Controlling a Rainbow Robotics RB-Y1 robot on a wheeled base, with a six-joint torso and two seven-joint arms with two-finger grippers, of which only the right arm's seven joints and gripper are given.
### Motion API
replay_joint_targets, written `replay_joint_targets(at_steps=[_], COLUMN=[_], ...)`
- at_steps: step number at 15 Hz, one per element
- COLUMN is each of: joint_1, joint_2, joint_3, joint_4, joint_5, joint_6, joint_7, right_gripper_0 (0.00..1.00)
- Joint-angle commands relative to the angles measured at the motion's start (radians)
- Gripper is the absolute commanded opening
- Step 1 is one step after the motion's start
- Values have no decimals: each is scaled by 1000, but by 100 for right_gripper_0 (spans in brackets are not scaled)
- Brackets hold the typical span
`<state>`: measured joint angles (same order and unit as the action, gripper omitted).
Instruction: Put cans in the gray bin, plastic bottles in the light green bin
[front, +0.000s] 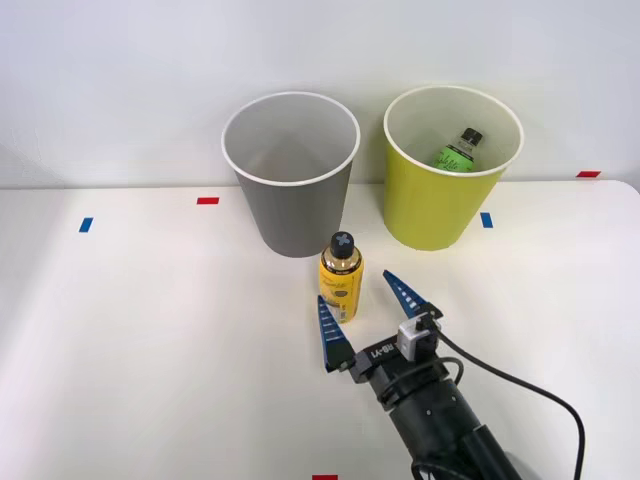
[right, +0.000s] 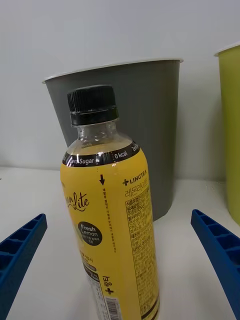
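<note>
1. Between the spread blue ribbed fingers of my right pincer (front: 364, 304), on the white desk (front: 150, 330), stands the small yellow-labelled plastic bottle with black cap (front: 341, 279). It is upright, just in front of the round tapered gray bin with white rim (front: 290, 175).
2. Pincer is released, gripping nothing; fingers sit either side of the bottle, apart from it. Bottle looks nearer the left finger (front: 329, 329) than the right one in the front view.
3. Green-labelled bottle (front: 457, 150) already lies inside the lime-green round bin with white rim (front: 450, 170). So I judge the yellow one is the step in hand: grasp it.
4. To do it well, I'd centre the pincer first so one finger doesn't shove the bottle over as it closes.
5. I'd grip on the label body, not the narrow neck; smooth plastic may slip.
6. After that, lift clear above the white rims and go to the lime bin, not the gray one directly behind.
</note>
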<state>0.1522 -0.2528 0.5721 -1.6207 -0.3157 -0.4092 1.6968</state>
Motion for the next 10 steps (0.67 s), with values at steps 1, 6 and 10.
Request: replay_joint_targets(at_steps=[1, 6, 10], joint_1=[-79, -140, -151], joint_2=[38, 38, 38], joint_3=[-9, -14, -14], joint_4=[97, 101, 101], joint_5=[-10, -20, -22], joint_6=[-25, 10, 13], joint_7=[-2, -3, 3], right_gripper_0=[100, 100, 100])
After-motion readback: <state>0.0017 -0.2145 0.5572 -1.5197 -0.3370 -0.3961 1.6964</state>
